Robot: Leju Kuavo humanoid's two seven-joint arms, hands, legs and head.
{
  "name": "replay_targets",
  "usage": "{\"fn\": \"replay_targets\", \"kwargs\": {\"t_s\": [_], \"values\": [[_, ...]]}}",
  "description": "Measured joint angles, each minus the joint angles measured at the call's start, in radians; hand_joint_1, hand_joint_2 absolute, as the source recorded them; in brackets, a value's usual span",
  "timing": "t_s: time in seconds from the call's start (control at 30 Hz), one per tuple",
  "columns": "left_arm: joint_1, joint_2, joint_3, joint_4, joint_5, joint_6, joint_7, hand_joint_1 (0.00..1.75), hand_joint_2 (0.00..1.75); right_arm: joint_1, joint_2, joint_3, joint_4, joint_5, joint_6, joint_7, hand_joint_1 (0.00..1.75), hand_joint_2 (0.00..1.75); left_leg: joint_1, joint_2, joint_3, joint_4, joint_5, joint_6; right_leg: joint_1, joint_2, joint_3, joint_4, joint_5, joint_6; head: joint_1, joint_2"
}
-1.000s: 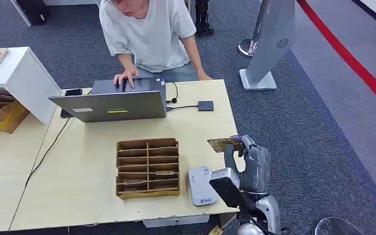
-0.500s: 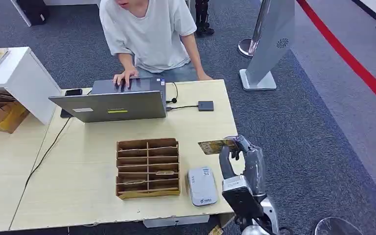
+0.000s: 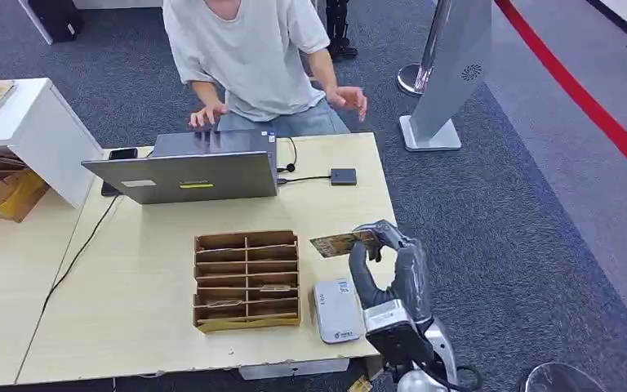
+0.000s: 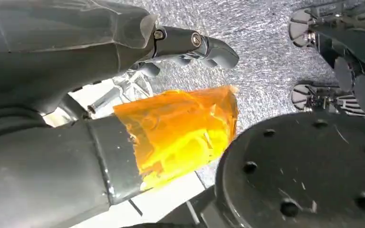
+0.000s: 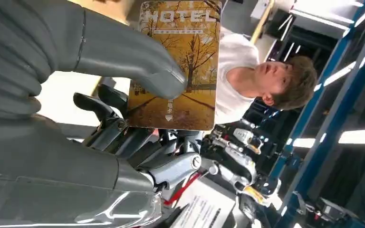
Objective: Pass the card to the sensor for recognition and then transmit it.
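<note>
My right hand is raised over the table's right edge and pinches a yellow-brown card, held roughly upright and sticking out to the left. In the right wrist view the card reads "HOTEL" over autumn trees, with the thumb pressed on its face and the fingers behind it. The sensor, a grey-white flat box, lies on the table below and just in front of the card. My left hand hangs over the carpet, its fingers apart from an orange-taped thumb, holding nothing.
A cardboard slot organiser sits left of the sensor. An open laptop and a small dark box on a cable are at the far side. A person stands behind the table, hands lifted. A silver stand is at back right.
My right hand has carried the card leftward, further over the table above the sensor. The person has taken both hands off the laptop and table and straightened up.
</note>
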Motion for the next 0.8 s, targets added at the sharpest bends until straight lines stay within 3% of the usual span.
{"fn": "replay_targets", "kwargs": {"t_s": [0.47,0.8], "values": [[0.007,0.031,-0.002,0.014,0.006,-0.029,-0.010,0.00,0.00,-0.156,-0.006,0.087,0.066,0.020,0.022,0.024,1.75,1.75,0.000,0.000,0.000,0.000,0.000,0.000,0.000,0.000,0.000,0.000,0.000,0.000,0.000,0.000],[0.007,0.053,-0.010,0.015,-0.012,-0.046,-0.017,0.00,0.00,-0.289,0.009,0.139,0.169,0.131,-0.003,0.081,1.75,1.75,0.000,0.000,0.000,0.000,0.000,0.000,0.000,0.000,0.000,0.001,0.000,0.000,0.000,0.000]]}}
